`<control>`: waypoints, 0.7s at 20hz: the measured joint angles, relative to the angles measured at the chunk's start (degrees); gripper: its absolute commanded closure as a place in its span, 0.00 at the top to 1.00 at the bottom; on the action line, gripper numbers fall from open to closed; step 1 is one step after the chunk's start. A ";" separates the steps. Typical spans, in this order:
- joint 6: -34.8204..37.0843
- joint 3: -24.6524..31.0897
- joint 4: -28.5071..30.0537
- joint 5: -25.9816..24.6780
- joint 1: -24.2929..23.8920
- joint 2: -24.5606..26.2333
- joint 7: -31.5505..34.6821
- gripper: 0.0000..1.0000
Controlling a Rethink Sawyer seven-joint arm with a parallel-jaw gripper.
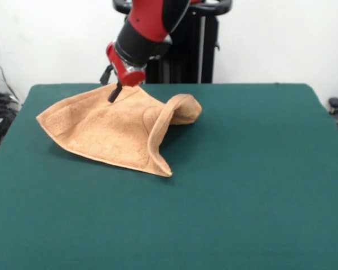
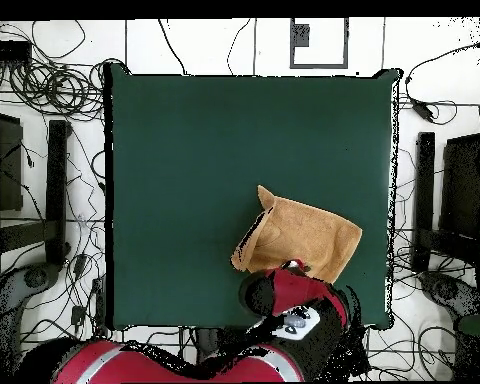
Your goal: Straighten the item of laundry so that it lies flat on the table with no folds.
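The item of laundry [image 1: 104, 130], an orange-tan towel, lies crumpled on the far left part of the green table [image 1: 248, 191]. Its right side is folded over into a raised, curled ridge [image 1: 180, 109], and one corner points toward the near side. My gripper [image 1: 115, 93] hangs at the towel's far edge, touching or just above the cloth; its state is unclear. From overhead the towel [image 2: 306, 235] sits near the table's [image 2: 204, 150] bottom edge, right of centre, and the red arm [image 2: 294, 295] covers its lower edge and hides the gripper.
Green cloth stretches wide to the right and near side of the towel in the front view. Tangled cables [image 2: 44, 90] and dark stands [image 2: 56, 190] surround the table on the floor. The black pedestal [image 1: 197, 45] rises behind the table's far edge.
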 measured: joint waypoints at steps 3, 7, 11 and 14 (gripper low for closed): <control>-0.01 0.01 -0.53 0.55 -0.11 0.94 0.00 1.00; 0.00 0.02 -1.34 1.44 -0.41 1.92 0.00 1.00; 0.00 0.02 -2.04 2.07 -0.95 2.19 0.00 1.00; 0.00 0.04 -2.75 2.34 -1.41 2.39 0.00 1.00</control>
